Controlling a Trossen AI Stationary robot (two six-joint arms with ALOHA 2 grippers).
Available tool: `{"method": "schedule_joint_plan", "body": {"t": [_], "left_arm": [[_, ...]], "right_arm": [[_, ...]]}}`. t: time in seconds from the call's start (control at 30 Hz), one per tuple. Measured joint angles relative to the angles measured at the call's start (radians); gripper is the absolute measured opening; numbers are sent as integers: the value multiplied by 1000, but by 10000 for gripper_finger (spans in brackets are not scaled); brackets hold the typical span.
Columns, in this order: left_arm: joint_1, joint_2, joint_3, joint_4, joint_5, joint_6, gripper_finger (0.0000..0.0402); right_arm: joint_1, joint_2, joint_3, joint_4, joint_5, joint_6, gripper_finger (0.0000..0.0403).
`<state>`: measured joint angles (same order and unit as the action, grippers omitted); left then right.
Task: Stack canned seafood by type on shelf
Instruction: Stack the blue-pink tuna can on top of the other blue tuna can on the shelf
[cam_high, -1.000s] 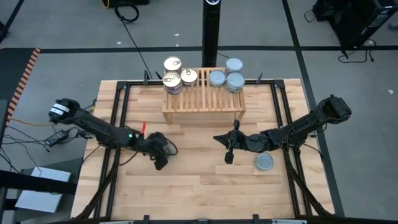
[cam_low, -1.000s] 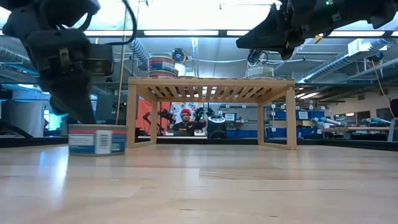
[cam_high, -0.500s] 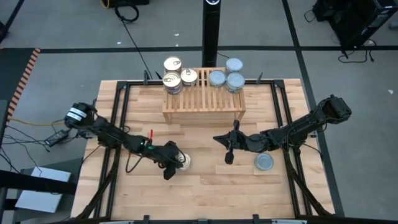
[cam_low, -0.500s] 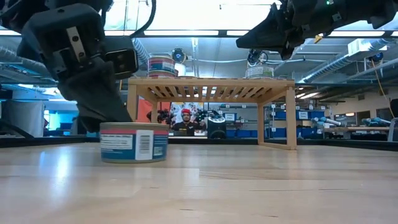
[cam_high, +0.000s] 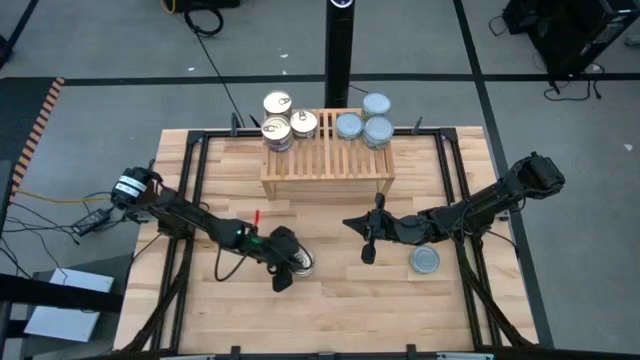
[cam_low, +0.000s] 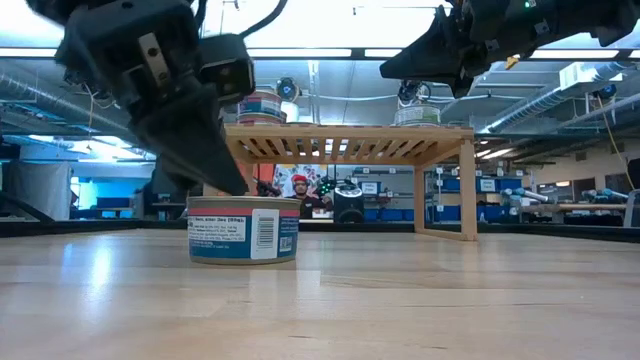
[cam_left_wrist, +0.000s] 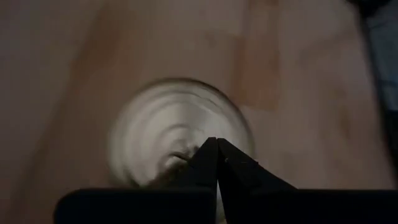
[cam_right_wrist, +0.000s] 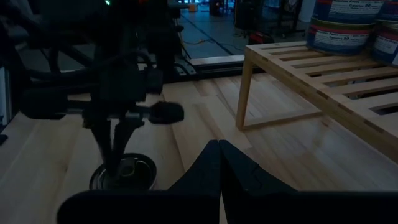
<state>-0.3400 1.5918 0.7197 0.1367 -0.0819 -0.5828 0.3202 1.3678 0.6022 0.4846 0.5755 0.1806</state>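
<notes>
Right now our left gripper (cam_high: 284, 272) sits over a loose tin (cam_high: 298, 262) on the open table (cam_high: 330, 320), in front of the shelf (cam_high: 328, 170) and well apart from it. Its fingers are pressed together, tips resting on or just above the lid; whether they actually touch it we cannot tell. With the jaws together on top instead of spread around the sides, nothing is held, so we judge this as nudging or steering the tin across the wood, not lifting it. In the low view the tin (cam_low: 243, 229) stands upright and flat on the table under that gripper (cam_low: 225, 170).

Our right gripper (cam_high: 367, 252) hangs above the table in front of the shelf, also with its fingers together and empty. A second tin with a pale lid (cam_high: 425, 260) lies just beside its arm, untouched, likely waiting its turn.

On the shelf the sorting shows already. Toward the left end of the slatted top stand the gold-lidded tins (cam_high: 279, 120); toward the right end stand the blue-silver tins (cam_high: 364, 120), some stacked. The two groups sit apart with bare slats between them, leaving room to add to either type.
</notes>
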Motion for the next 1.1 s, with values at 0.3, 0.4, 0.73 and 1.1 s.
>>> {"method": "schedule_joint_plan", "body": {"t": [0.3,0.4,0.73,1.1], "left_arm": [[0,-2,180,-436,-207,25,53],[8,-2,185,-427,-200,-2,74],[60,36,173,-423,-115,-108,94],[80,48,175,-411,-106,-71,64]], "right_arm": [[0,0,0,-10,0,2,8],[0,0,0,-11,0,2,8],[0,0,0,-10,-1,2,8],[1,0,0,-14,-1,2,8]]}}
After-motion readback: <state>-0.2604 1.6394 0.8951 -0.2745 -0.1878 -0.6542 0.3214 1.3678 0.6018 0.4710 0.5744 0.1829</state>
